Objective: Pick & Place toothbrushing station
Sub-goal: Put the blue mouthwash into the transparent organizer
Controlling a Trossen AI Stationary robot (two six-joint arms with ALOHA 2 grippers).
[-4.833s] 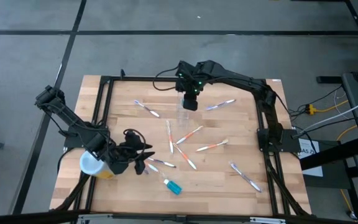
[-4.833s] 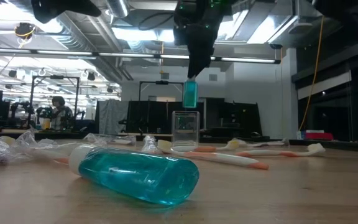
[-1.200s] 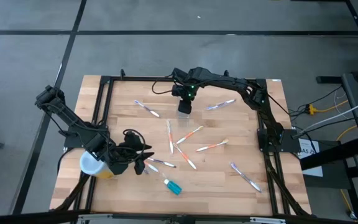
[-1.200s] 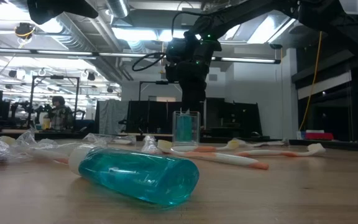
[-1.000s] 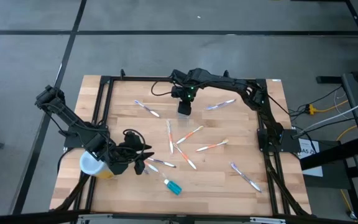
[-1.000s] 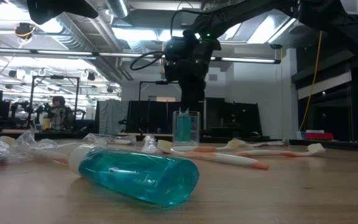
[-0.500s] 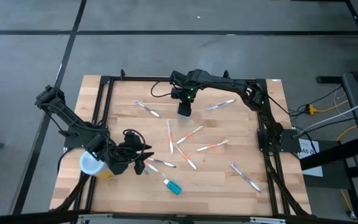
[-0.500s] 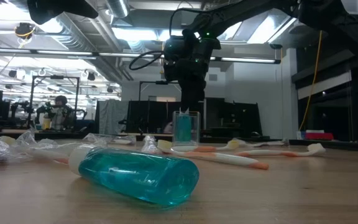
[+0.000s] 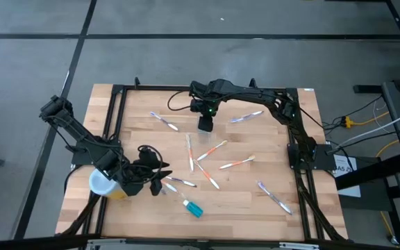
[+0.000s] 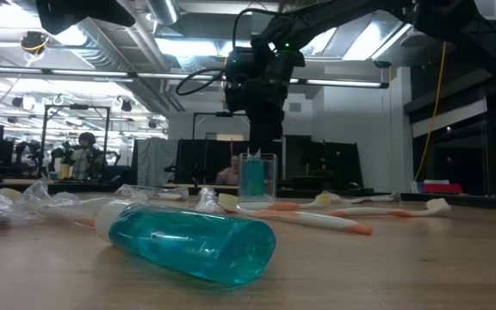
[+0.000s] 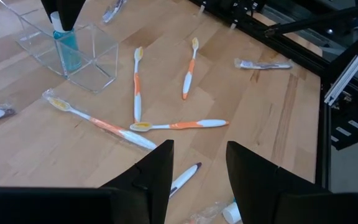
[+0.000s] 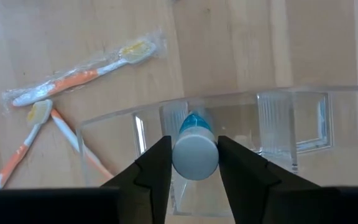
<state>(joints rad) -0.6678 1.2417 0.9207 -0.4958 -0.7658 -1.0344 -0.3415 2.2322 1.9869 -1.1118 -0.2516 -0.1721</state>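
Observation:
The clear plastic holder (image 12: 291,124) stands upright on the table at the far middle; it also shows in the low view (image 10: 268,185) and the left wrist view (image 11: 95,59). My right gripper (image 9: 205,123) is above it, pointing down, partly open around a small teal bottle with a white cap (image 12: 195,155) that stands inside the holder (image 10: 253,181). My left gripper (image 11: 197,168) is open and empty near the table's front left (image 9: 160,182), above a wrapped toothbrush. My right gripper has the small bottle's white cap (image 12: 195,169) loose between its two fingers, from above, pointing down. The bottle stands upright below the fingers, its teal body (image 10: 253,179) down inside the clear holder.
Several orange-and-white toothbrushes (image 9: 214,149) and wrapped ones (image 9: 275,196) lie scattered over the table's middle and right. A larger teal bottle (image 9: 193,207) lies on its side near the front edge. A yellow tub with a pale lid (image 9: 103,182) sits at the front left.

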